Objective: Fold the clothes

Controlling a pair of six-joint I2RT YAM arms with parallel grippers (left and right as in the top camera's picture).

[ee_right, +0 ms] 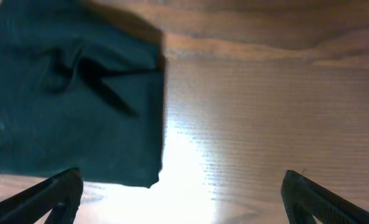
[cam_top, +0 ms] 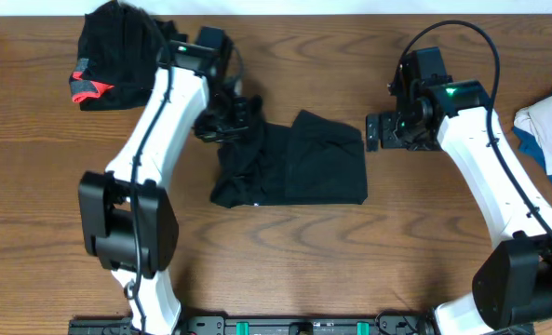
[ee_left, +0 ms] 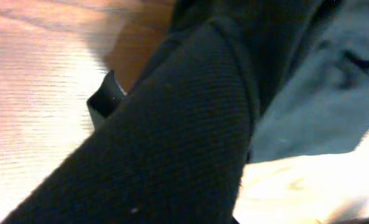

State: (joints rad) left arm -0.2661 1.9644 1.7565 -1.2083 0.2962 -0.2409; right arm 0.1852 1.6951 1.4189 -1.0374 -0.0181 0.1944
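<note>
Left arm (cam_top: 164, 112) leans over black garment (cam_top: 303, 167), fingers (ee_left: 103, 99) seemingly pinching it.

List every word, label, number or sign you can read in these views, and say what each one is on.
No text can be read in any view.
Black garment: plain, no print shows.
Black heap with red trim: no lettering visible.
White and blue cloth: no lettering visible.
Right arm: only a green light, no readable label.
</note>
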